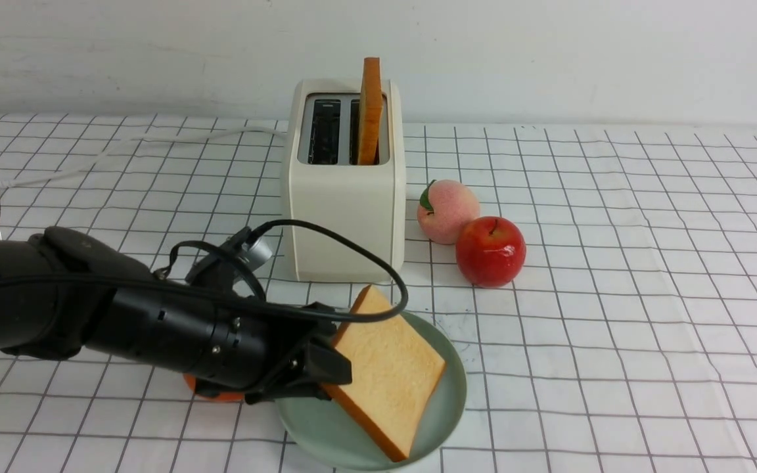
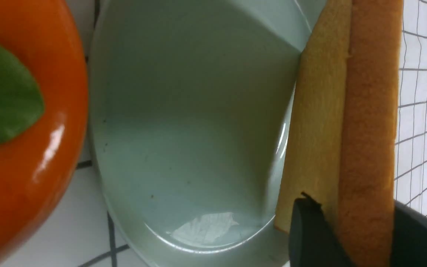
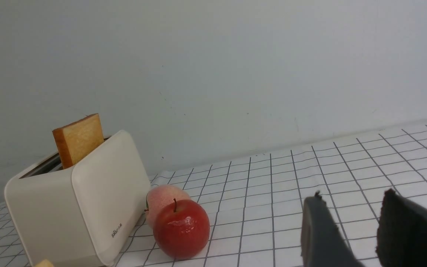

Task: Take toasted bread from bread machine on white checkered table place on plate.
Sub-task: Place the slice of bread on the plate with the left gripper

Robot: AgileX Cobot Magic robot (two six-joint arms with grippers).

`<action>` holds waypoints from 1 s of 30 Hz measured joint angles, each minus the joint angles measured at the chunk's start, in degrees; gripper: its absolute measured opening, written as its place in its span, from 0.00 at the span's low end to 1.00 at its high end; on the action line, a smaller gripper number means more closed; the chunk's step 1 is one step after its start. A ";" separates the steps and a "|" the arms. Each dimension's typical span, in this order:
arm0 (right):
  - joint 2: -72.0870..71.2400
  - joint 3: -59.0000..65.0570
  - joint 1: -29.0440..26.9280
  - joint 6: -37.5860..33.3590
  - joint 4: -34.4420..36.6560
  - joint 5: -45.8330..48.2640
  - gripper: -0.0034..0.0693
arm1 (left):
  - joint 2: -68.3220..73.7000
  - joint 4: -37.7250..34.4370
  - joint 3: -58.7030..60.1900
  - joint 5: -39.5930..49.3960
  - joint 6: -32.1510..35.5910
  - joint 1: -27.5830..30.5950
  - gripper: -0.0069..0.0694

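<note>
The left gripper [image 1: 336, 378] is pinching a slice [image 1: 391, 374] by one edge, holding it tilted with its low corner resting on the plate [image 1: 319, 430], just in front of the toaster [image 1: 345, 217]. The other slice [image 1: 370, 108] is standing upright in the toaster's right slot. The right gripper [image 3: 352, 196] is hanging parted and empty.

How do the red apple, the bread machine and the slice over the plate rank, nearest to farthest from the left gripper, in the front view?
1. The slice, between the left gripper's jaws, over the plate.
2. The bread machine, just behind, at centre.
3. The red apple, farther off to the right.
</note>
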 joint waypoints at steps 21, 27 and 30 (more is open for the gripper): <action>0.00 0.00 0.00 0.00 0.00 -0.06 0.38 | -9.55 10.54 0.00 -1.21 -5.49 0.00 0.59; 0.00 0.00 0.00 0.00 0.00 -0.09 0.38 | -15.30 14.35 -1.11 -0.56 -7.40 0.00 0.54; 0.00 0.00 0.00 0.00 0.00 -0.12 0.38 | -20.40 17.63 -4.02 1.26 -7.58 0.00 0.40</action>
